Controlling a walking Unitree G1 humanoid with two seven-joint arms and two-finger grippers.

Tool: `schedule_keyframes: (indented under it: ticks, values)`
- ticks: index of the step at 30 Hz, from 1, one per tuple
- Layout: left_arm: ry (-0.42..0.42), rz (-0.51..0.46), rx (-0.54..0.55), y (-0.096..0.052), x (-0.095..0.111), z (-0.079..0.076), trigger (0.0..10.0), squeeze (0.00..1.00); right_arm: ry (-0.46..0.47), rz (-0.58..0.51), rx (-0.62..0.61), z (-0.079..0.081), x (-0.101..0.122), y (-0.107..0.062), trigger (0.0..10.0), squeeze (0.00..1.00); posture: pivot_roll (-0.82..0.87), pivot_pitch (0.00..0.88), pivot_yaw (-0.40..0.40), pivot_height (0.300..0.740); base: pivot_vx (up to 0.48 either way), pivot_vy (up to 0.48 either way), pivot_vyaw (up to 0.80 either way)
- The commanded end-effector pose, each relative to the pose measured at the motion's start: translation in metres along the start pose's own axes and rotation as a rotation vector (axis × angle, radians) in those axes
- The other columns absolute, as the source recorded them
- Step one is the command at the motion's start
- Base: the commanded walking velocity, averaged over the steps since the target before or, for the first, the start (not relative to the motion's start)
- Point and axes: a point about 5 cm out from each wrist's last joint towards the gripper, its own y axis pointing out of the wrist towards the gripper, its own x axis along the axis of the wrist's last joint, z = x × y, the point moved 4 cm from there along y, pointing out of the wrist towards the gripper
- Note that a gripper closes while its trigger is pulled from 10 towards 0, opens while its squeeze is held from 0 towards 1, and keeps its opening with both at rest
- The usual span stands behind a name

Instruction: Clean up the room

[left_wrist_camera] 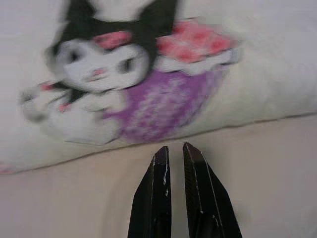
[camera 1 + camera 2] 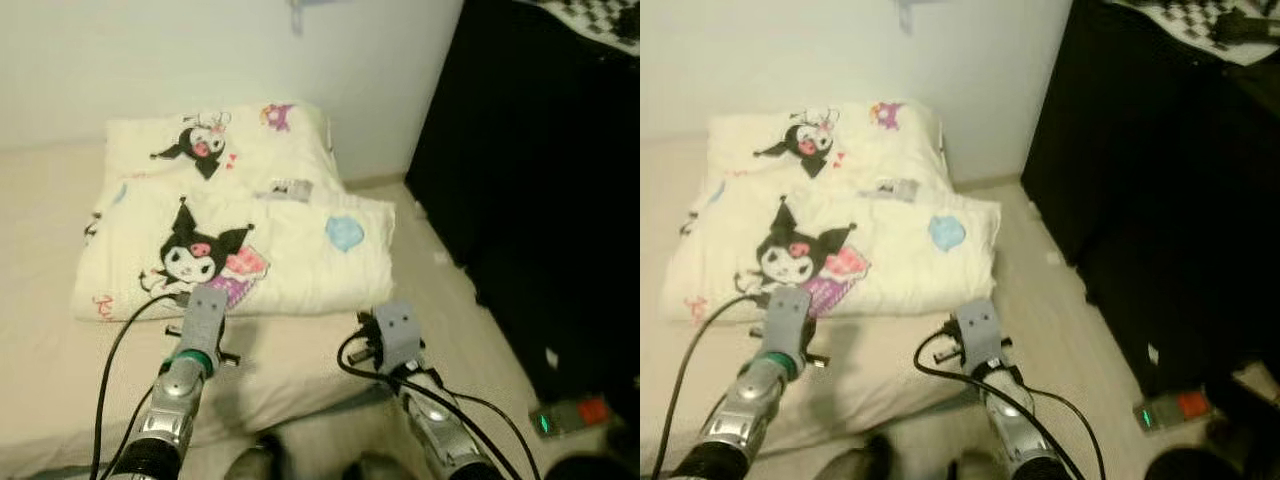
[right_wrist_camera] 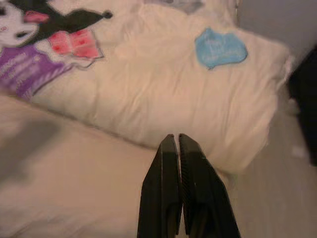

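Left eye view gives us a beige mattress [image 2: 40, 330] with a folded cream cartoon-print blanket [image 2: 300, 260] lying on it. We hold our left gripper [image 1: 173, 151] and right gripper [image 3: 174, 141] just short of the blanket's near edge, fingers nearly together on nothing.

The folded blanket [image 2: 250, 255] is laid on the mattress [image 2: 60, 350]. Behind the blanket is the wall [image 2: 200, 50]. Right of the blanket, floor [image 2: 470, 330] and a cabinet [image 2: 540, 180] are found.
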Motion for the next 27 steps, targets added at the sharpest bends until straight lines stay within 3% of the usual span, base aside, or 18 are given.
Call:
schedule_keyframes:
  ticks: [1,27]
  values:
    - [-0.003,0.033,0.002,-0.0025,-0.0099,0.0007,10.0,0.00,0.012,0.026,0.008,0.0049,-0.0085,-0.0045,10.0,0.00,-0.08,0.071,0.016,0.740,0.000,0.000,0.74]
    - [-0.001,0.033,-0.001,-0.0023,-0.0095,0.0000,10.0,0.00,0.015,0.022,0.004,0.0046,-0.0076,-0.0044,10.0,0.00,-0.08,0.074,0.019,0.740,0.000,0.000,0.74]
